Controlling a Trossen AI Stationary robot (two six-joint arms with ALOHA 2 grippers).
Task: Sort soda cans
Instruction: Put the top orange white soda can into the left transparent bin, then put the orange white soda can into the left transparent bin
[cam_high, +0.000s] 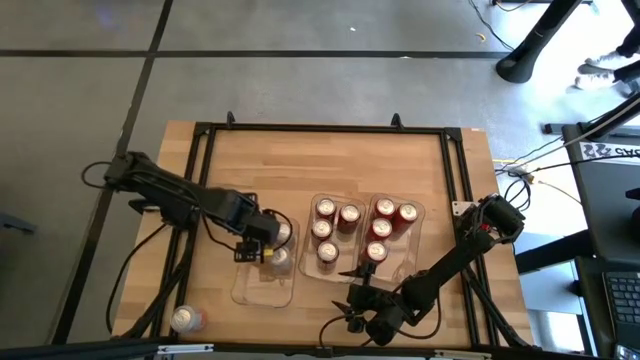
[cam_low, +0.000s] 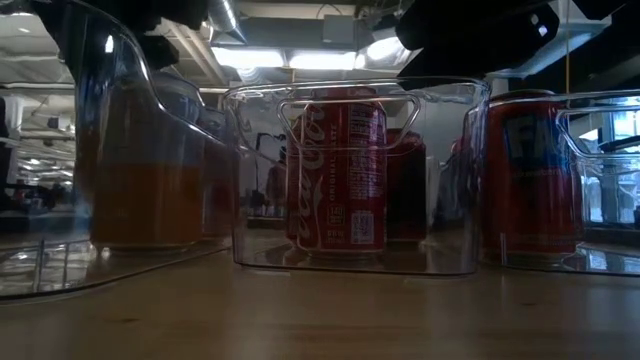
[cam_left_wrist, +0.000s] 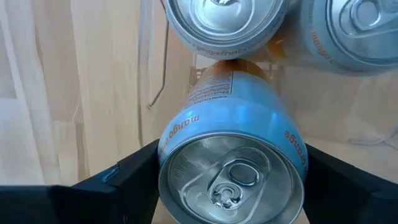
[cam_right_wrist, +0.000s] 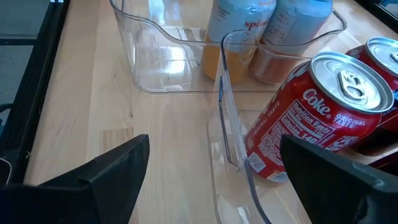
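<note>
The red can (cam_right_wrist: 311, 118) reads "Coke ORIGINAL TASTE" with a nutrition panel showing "140". A blue-and-orange can (cam_left_wrist: 233, 155) reads "mango"; another (cam_right_wrist: 239, 28) shows "spin". The tray's red can (cam_low: 337, 170) bears Coca-Cola script.

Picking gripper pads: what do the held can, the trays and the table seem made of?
The can in the left gripper looks like thin metal: brushed silver top with pull tab, glossy printed wall. The trays look like clear hard plastic, see-through with shiny edges. The table looks like pale wood, with visible grain and plank joints, matte.
</note>
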